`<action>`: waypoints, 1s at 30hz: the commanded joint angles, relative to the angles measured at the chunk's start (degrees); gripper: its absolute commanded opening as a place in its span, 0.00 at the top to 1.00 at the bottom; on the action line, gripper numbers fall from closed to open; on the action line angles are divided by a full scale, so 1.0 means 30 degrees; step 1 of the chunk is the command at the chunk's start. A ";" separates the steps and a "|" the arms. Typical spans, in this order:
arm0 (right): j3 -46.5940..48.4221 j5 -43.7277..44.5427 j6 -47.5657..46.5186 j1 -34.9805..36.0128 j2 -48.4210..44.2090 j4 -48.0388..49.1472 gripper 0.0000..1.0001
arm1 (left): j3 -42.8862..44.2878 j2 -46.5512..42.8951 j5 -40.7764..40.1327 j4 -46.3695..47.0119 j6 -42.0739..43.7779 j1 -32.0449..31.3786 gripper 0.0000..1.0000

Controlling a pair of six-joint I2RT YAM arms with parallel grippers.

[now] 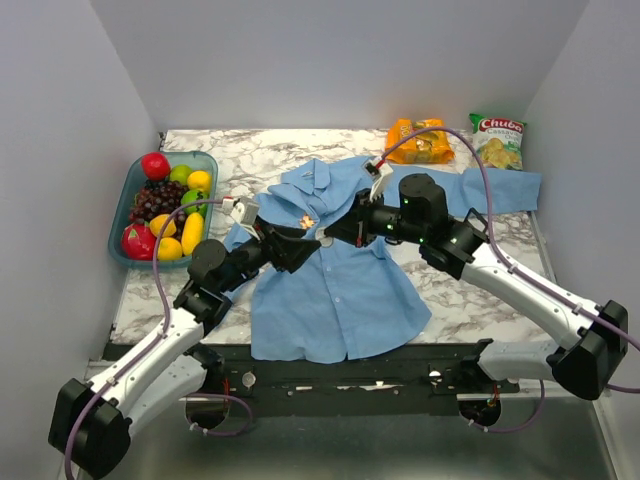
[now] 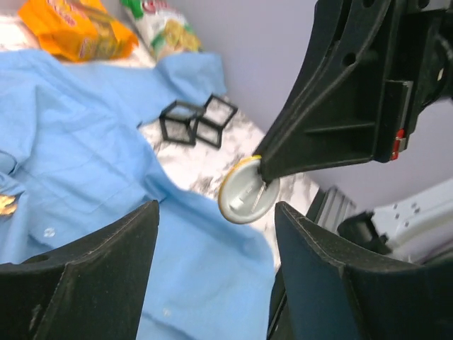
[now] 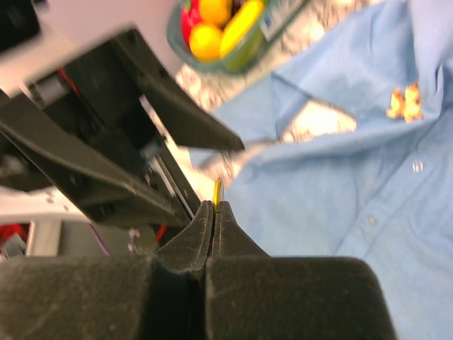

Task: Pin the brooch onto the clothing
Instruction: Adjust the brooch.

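The left pincer (image 2: 216, 212) gapes wide above the blue shirt (image 1: 340, 300), gripping nothing. A small orange thing lies on the shirt's chest just below the collar (image 1: 315, 180), touched by neither pincer. The right pincer (image 3: 214, 212) is clamped tight on a small grey disc (image 2: 248, 190) with a yellow rim, the brooch seen from behind. Next, it likely must be gripped by the left pincer and then pinned onto the shirt.
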 commanded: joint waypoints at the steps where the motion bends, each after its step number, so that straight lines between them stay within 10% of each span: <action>1: -0.0645 0.1460 0.2146 0.0023 -0.0762 0.4173 0.99 | -0.1265 -0.0537 -0.5568 0.5472 -0.2426 -0.2131 0.26; 18: -0.2198 0.1167 0.4081 0.0023 -0.1436 0.7282 0.99 | -0.2409 0.1103 -0.6865 1.0306 -0.4506 -0.3072 0.56; 30: -0.2433 0.1373 0.4462 0.0023 -0.1730 0.7721 0.99 | -0.2497 0.2012 -0.5720 1.1802 -0.5034 -0.3277 0.57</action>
